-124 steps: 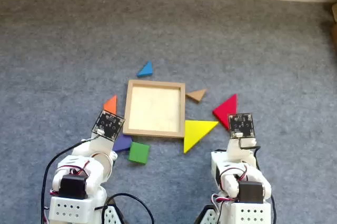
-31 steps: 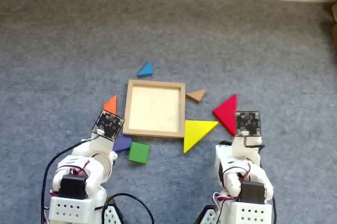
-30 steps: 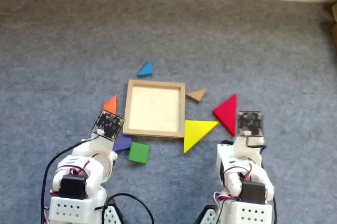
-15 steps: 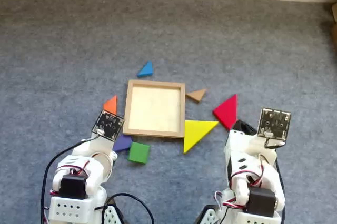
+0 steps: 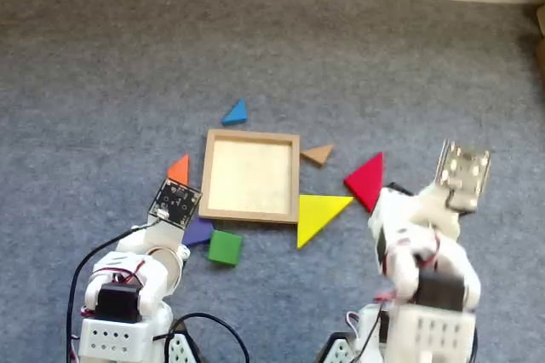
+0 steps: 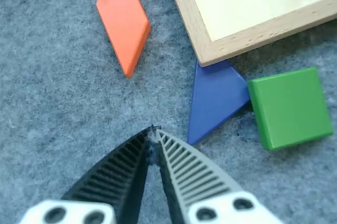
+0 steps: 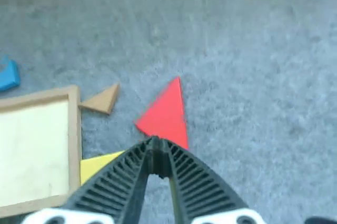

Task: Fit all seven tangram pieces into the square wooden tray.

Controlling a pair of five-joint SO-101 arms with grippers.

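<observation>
— Seven pieces and none of them in the tray (image 5: 251,174), right? Where's everything sitting?

— Yep, all seven are on the grey carpet (image 5: 102,82) around it. The blue triangle (image 5: 236,112) is off the far edge, a bit apart. The tan triangle (image 5: 318,154) is just beside the far right corner, and the red triangle (image 5: 367,178) lies further right. The yellow triangle (image 5: 317,214) sits just beside the near right corner. On the left, the orange piece (image 5: 179,168) lies along the left edge. The purple triangle (image 6: 213,98) pokes its tip at the near left corner, with the green square (image 5: 225,246) tight against it.

— And the claws? Anything in the way?

— Both are pinched together with nothing in them. The left gripper (image 6: 153,129) hangs over bare carpet, just short of the purple triangle's point. From above, that arm's wrist covers part of the orange piece and a little of the purple triangle. The right gripper (image 7: 154,141) is raised in front of the red triangle, and in its own camera its tips hide that piece's near corner. From overhead, the right arm stands just right of the red triangle and overlaps its edge a little.
</observation>
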